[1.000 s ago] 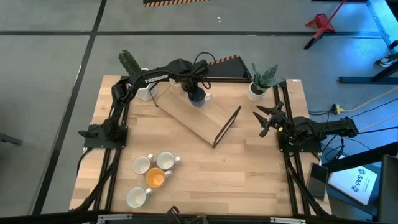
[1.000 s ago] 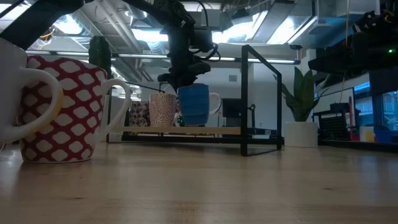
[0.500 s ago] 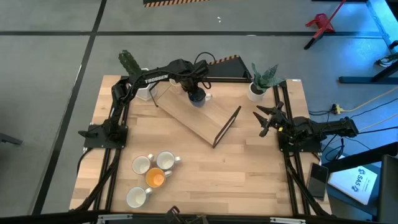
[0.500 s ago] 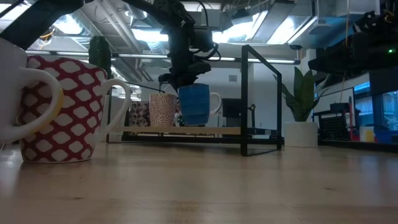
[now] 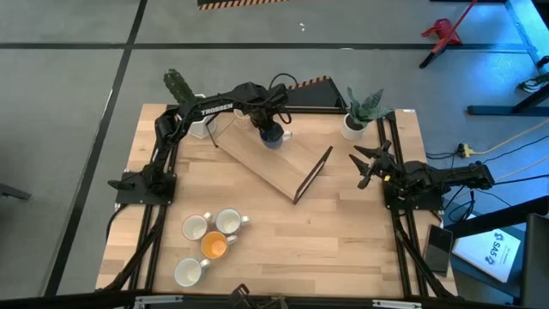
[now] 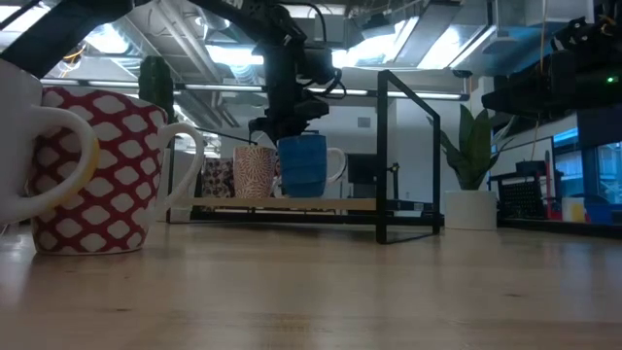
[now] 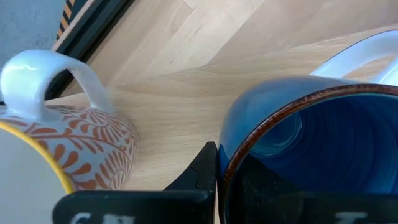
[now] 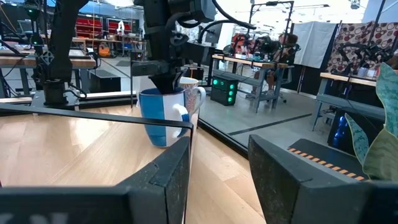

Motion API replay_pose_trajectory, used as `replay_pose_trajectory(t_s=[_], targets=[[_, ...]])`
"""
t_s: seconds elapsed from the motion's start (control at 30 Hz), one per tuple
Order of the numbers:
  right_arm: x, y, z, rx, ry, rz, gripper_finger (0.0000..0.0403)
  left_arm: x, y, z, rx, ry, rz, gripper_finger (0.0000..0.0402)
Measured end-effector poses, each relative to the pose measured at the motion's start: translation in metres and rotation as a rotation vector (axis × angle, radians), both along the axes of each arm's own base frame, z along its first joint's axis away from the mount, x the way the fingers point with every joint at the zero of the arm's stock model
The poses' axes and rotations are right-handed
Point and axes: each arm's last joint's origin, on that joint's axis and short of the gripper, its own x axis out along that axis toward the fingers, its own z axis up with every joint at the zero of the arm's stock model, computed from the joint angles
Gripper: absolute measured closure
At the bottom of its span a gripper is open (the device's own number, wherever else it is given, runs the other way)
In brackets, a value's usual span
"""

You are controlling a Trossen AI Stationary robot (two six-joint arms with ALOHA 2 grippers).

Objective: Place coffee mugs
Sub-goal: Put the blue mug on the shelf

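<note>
While left end effector [image 5: 269, 129] clamps blue mug [image 6: 302, 166], patterned mug [image 6: 255, 172] just beside, right end effector [image 5: 367, 166] apart.

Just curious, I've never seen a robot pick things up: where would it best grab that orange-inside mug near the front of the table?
Probably by the rim, from above: the orange mug stands upright, mouth open upward, while neighbouring mugs crowd its sides. One finger inside, one outside the wall.
</note>
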Motion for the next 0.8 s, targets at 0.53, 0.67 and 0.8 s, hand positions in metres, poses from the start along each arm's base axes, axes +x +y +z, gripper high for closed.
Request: replay_pose_trajectory(t_s=[0.53,0.67,0.8], targets=[[0.0,0.0,0.0,0.0,0.0,0.0,0.0253,-0.0009,0.0005,-0.0002,0.003,0.009,0.001,0.039],[0.0,0.0,0.0,0.0,0.0,0.0,0.0253,-0.0006,0.0009,-0.0002,0.009,0.008,-0.002,0.039],[0.0,0.0,0.0,0.0,0.0,0.0,0.0253,-0.0001,0.0015,0.0,0.02,0.005,-0.003,0.039]])
